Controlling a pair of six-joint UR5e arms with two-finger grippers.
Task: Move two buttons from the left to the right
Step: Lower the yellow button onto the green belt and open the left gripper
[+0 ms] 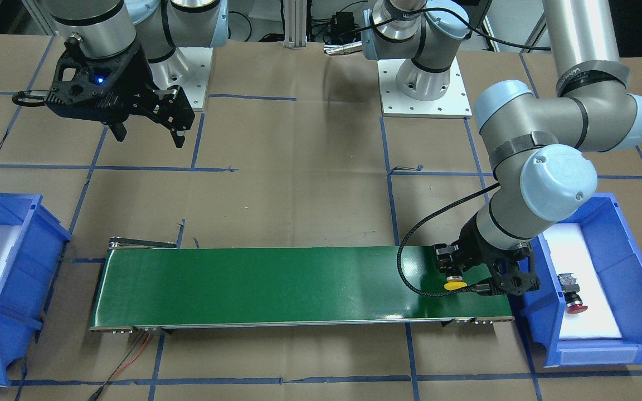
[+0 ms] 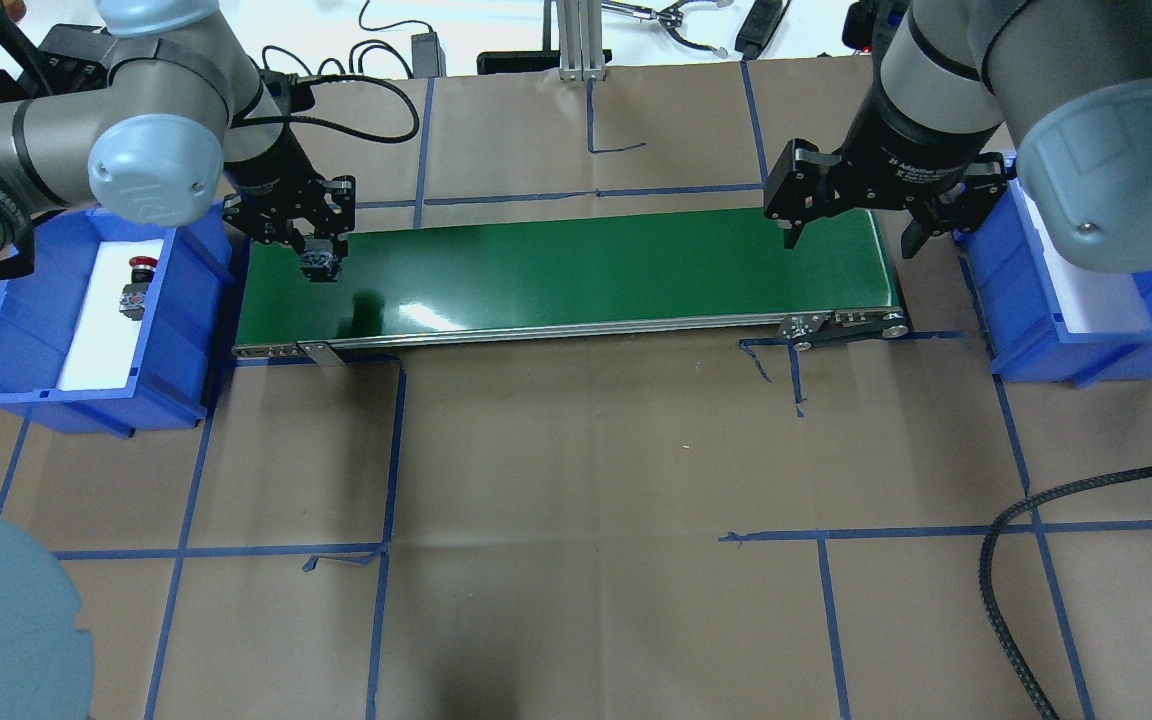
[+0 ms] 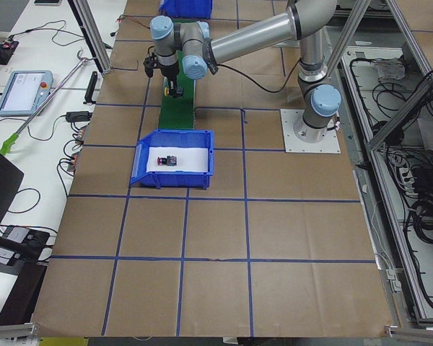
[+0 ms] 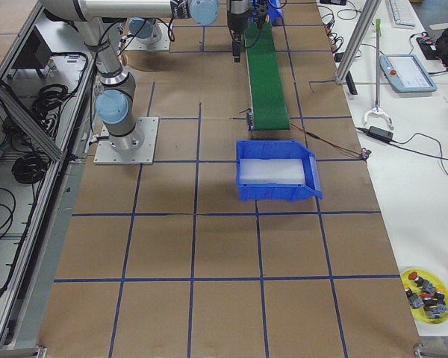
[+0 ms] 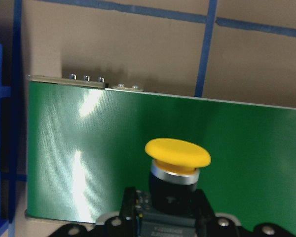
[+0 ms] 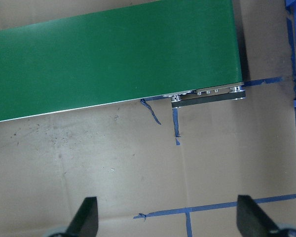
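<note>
Yellow button point(image 5: 177, 154) clamped between left fingers point(image 5: 129, 203), over green belt point(image 5: 89, 148)

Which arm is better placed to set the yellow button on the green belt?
Left: the left gripper holds the yellow button over the belt; the right gripper hangs open, far off.

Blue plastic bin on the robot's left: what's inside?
A white foam liner with one red-capped push-button lying on its side. The liner covers the floor of the blue bin, so nothing beneath it shows.
</note>
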